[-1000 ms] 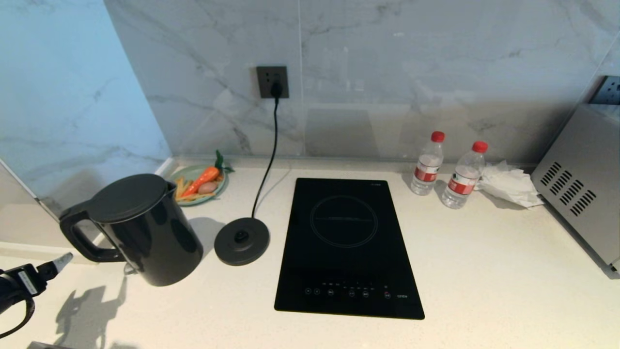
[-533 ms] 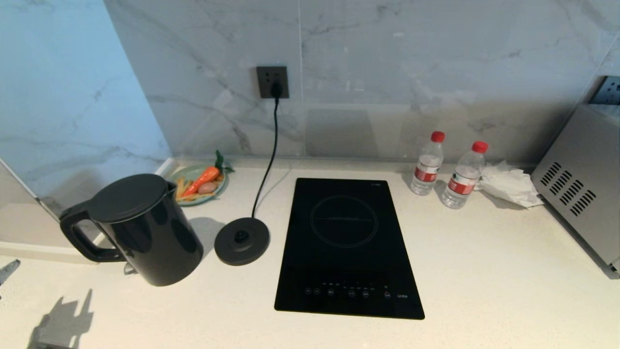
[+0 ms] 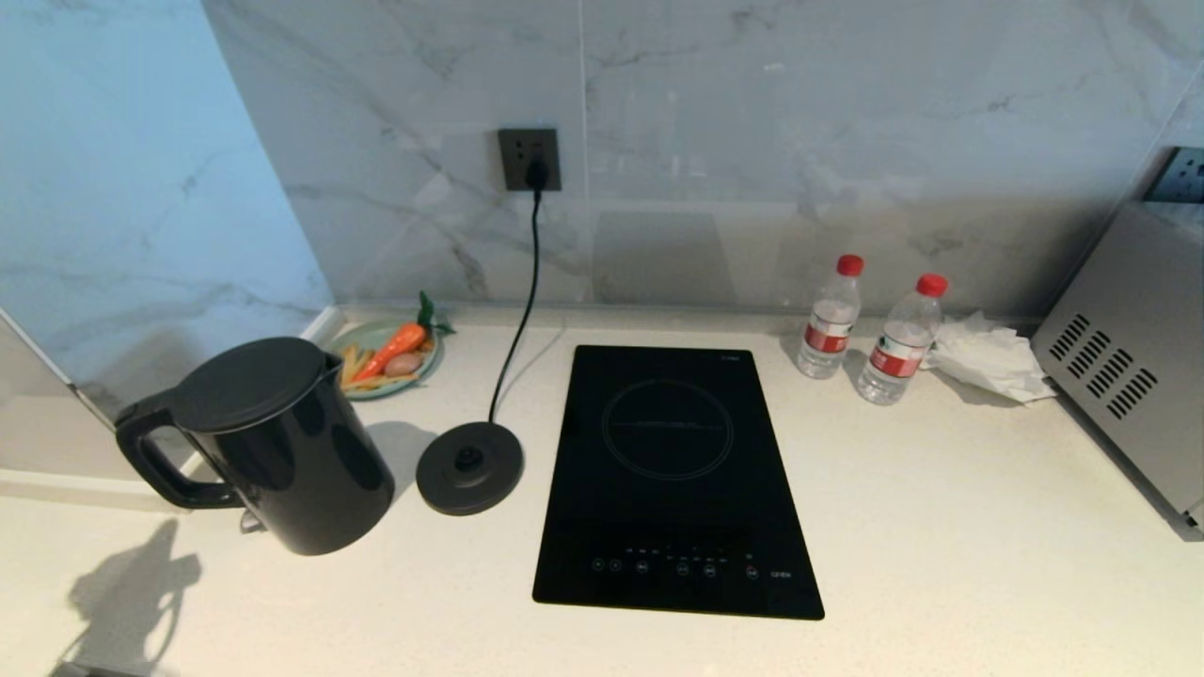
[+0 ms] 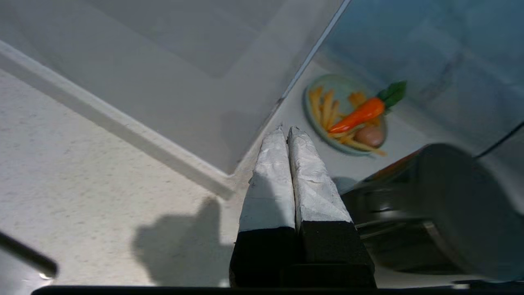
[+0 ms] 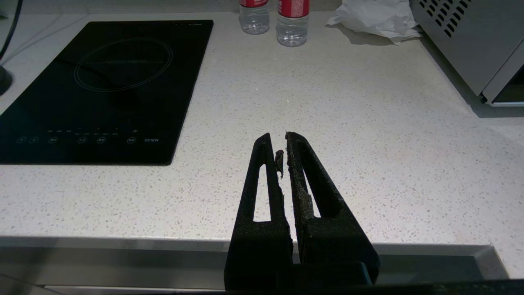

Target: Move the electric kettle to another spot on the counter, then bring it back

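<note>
The electric kettle [image 3: 268,442] stands upright on the counter [image 3: 941,564], just left of the base disc [image 3: 469,466] and clear of it, handle pointing away from the disc. The left gripper [image 4: 286,133], fingers pressed together and empty, hangs near the kettle's handle side. The right gripper [image 5: 278,141], well right of the disc at the counter's front edge, fingers nearly touching, holds nothing.

Glossy black kettle [image 3: 282,451] (matte lid), speckled off-white counter [image 3: 941,564].
</note>
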Robot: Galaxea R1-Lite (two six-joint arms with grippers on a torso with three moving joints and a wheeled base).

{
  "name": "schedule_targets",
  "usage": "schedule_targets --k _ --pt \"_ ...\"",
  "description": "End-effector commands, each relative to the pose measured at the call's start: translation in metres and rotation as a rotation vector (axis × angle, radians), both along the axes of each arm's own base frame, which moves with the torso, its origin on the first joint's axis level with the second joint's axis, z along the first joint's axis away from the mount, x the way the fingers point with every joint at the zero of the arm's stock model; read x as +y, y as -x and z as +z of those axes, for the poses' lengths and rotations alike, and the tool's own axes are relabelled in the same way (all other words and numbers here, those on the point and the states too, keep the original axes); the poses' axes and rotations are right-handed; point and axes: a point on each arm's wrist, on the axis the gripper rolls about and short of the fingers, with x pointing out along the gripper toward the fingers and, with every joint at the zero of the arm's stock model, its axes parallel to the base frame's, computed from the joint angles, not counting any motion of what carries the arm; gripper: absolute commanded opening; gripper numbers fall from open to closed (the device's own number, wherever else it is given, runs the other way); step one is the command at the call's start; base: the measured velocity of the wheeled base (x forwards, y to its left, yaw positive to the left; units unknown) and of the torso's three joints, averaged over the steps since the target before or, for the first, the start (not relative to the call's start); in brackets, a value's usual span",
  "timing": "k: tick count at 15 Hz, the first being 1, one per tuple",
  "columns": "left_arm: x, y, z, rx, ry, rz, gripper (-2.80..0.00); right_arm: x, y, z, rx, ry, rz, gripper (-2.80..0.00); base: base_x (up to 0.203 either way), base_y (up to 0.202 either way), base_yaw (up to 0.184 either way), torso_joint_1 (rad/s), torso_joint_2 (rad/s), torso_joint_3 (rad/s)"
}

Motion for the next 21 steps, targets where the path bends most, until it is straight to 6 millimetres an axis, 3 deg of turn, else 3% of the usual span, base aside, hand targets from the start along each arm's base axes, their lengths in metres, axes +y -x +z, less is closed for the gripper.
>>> schedule_targets --k 1,5,8,14,18,21 --pt "-0.011 0.001 0.04 -0.027 0.1 -0.07 -2.8 0.0 0.0 0.0 -0.004 0.001 -0.001 -2.8 0.0 0.0 0.0 0.0 0.0 0.0" --pt "-0.045 0.001 0.054 -0.05 0.102 -0.196 -2.8 0.0 0.0 0.0 -0.001 0.001 0.0 -2.8 0.0 0.0 0.0 0.0 0.0 0.0" --pt "-0.068 0.002 0.05 -0.044 0.095 -0.267 -2.8 0.0 0.0 0.0 -0.001 0.001 -0.001 -2.8 0.0 0.0 0.0 0.0 0.0 0.0" --pt "-0.105 0.02 0.066 -0.102 0.021 -0.352 -2.8 0.0 0.0 0.0 -0.001 0.001 0.0 -2.8 0.0 0.0 0.0 0.0 0.0 0.0" --pt "-0.163 0.027 0.062 -0.088 -0.113 -0.416 -2.8 0.0 0.0 0.0 -0.002 0.001 0.0 -2.8 0.0 0.0 0.0 0.0 0.0 0.0" --pt "-0.21 0.064 0.058 -0.091 -0.213 -0.463 -2.8 0.0 0.0 0.0 -0.002 0.001 0.0 -2.8 0.0 0.0 0.0 0.0 0.0 0.0"
